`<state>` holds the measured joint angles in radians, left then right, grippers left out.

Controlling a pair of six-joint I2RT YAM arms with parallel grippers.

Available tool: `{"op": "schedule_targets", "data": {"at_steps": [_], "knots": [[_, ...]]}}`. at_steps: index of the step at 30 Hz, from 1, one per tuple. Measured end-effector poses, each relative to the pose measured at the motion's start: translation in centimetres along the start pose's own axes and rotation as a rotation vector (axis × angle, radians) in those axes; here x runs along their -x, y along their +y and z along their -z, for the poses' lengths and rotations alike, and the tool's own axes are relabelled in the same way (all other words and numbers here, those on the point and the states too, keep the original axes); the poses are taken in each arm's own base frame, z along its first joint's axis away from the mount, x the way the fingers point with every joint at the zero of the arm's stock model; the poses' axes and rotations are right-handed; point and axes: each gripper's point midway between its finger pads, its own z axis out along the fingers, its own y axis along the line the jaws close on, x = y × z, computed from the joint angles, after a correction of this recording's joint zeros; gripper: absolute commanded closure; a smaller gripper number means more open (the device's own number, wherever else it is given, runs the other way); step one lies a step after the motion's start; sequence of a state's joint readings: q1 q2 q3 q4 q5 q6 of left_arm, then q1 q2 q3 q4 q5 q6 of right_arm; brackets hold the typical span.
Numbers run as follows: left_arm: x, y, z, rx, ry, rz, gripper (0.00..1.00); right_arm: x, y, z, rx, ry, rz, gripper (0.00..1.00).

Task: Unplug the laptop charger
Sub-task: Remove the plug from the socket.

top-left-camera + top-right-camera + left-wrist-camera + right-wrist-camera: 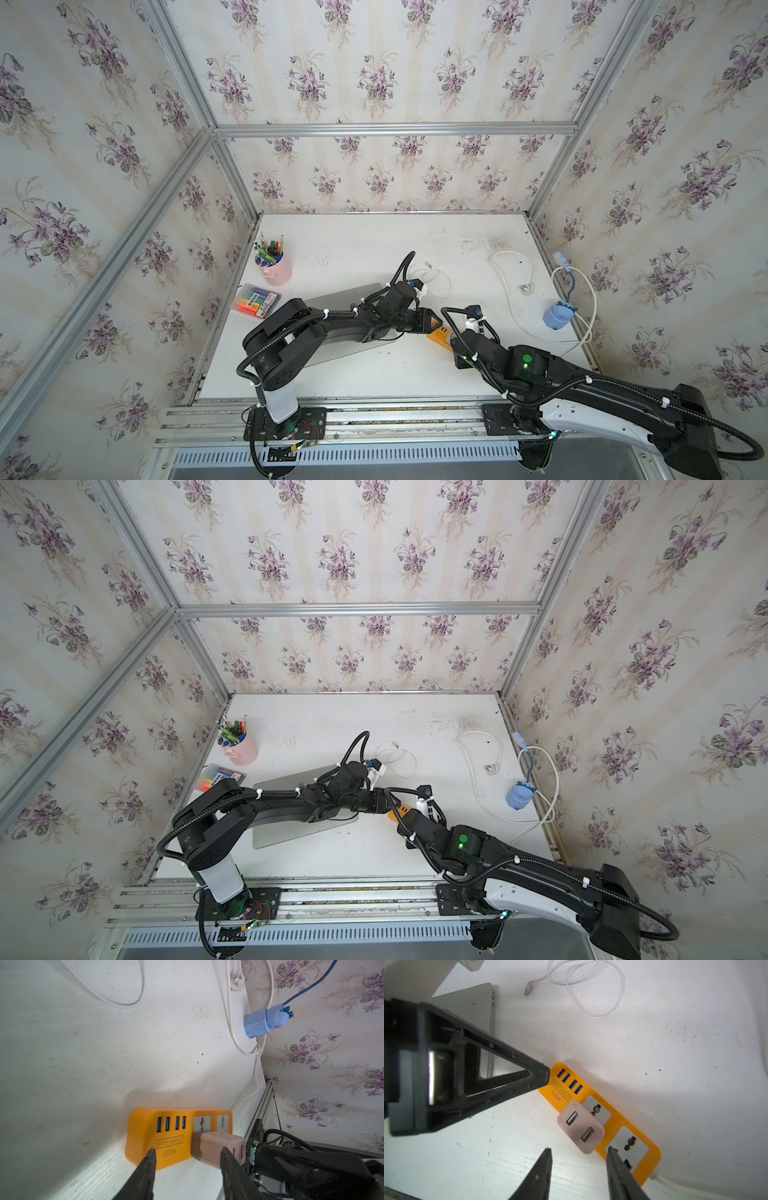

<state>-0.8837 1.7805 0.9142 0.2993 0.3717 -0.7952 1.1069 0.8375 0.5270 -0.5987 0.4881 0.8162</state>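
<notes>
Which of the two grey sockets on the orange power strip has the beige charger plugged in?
The socket next to the blue USB ports holds the charger; the socket toward the strip's cord is free.

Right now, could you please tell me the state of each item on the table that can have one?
laptop charger: plugged into the power strip, both its USB ports empty
cable: loose on the table, connector plugged into nothing
power strip: end socket empty
laptop: lid closed
left fingers: apart, holding nothing
right fingers: apart, close to the laptop charger
</notes>
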Motion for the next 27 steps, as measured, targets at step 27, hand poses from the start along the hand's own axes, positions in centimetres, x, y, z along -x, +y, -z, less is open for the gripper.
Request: {"op": "schedule_targets", "data": {"at_steps": [27], "knots": [[-0.2, -0.1, -1.6, -0.014, 0.023, 0.033, 0.47, 6.6, 4.5, 3.2, 0.127, -0.125, 0.189, 0.42]]}}
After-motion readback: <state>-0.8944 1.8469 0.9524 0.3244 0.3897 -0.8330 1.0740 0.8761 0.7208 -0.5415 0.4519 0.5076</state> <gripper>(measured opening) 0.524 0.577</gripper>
